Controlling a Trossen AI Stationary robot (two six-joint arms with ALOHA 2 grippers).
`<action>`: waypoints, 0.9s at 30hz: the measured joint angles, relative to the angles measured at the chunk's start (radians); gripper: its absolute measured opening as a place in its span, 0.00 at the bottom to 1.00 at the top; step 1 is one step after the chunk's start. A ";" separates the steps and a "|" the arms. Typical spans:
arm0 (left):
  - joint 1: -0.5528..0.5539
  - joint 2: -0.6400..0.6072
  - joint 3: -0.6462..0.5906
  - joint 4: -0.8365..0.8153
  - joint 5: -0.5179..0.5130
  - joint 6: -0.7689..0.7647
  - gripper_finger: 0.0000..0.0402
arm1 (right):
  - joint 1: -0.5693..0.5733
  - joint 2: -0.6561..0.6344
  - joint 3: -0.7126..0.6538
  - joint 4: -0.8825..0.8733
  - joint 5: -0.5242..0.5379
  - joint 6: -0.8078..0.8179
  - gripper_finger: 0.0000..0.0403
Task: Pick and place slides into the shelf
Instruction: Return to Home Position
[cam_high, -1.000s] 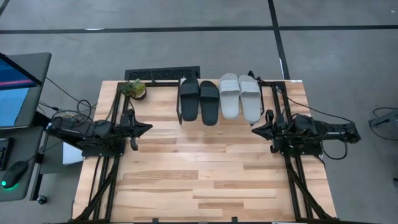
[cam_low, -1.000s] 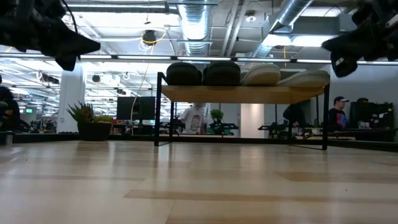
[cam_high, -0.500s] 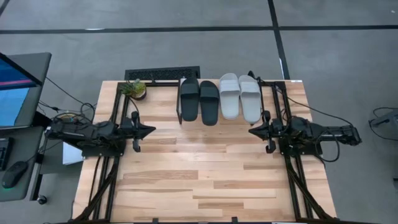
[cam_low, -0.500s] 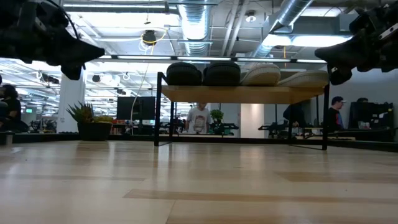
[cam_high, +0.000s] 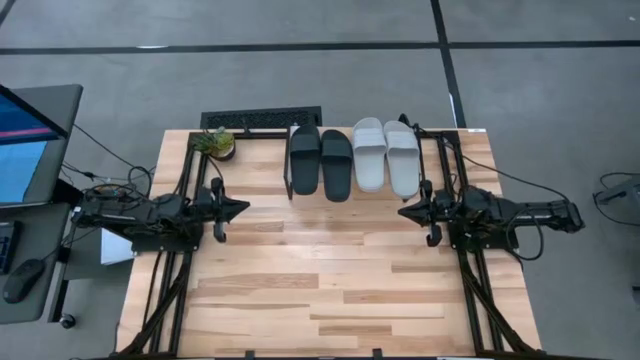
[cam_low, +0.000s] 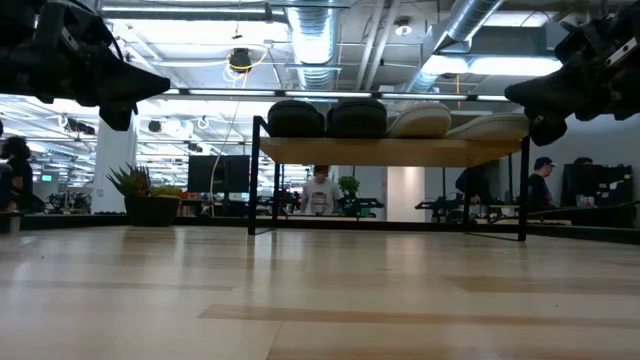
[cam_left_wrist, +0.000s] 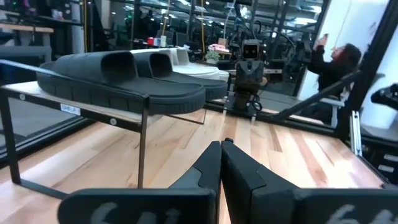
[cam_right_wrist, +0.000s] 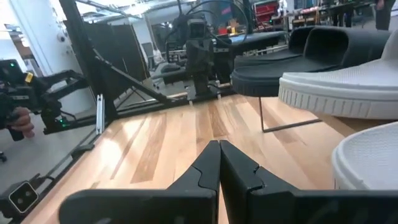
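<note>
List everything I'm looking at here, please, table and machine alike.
black slides: two, black, side by side on the shelf's left half
grey slides: two, light grey, on the shelf's right half
shelf: one, light wood with black legs, at the table's far edge
potted plant: one, green, table's far left corner
table: one, pale wood, under everything
left claw: one, dark, shut, above the table's left side
right claw: one, dark, shut, above the table's right side

- Light wood plank table (cam_high: 330, 290) on grey concrete floor (cam_high: 560, 90); dark seam lines (cam_high: 300, 46) cross the floor beyond the table.
- Lit monitor (cam_high: 25, 150) left of table.
- Small potted plant (cam_high: 216, 143) on table's far left corner.
- Open office behind table: silver ducts (cam_low: 315, 35) overhead, people (cam_low: 320, 190) far back.
</note>
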 joint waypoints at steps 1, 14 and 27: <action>0.000 0.000 0.000 0.001 -0.007 -0.009 0.00 | 0.000 0.002 0.000 0.000 0.001 -0.005 0.00; 0.000 0.000 0.000 0.001 -0.007 0.031 0.00 | 0.000 0.005 0.000 0.000 0.002 -0.011 0.00; 0.000 0.000 -0.001 0.001 -0.008 0.043 0.00 | 0.000 0.005 0.000 0.000 0.002 -0.012 0.00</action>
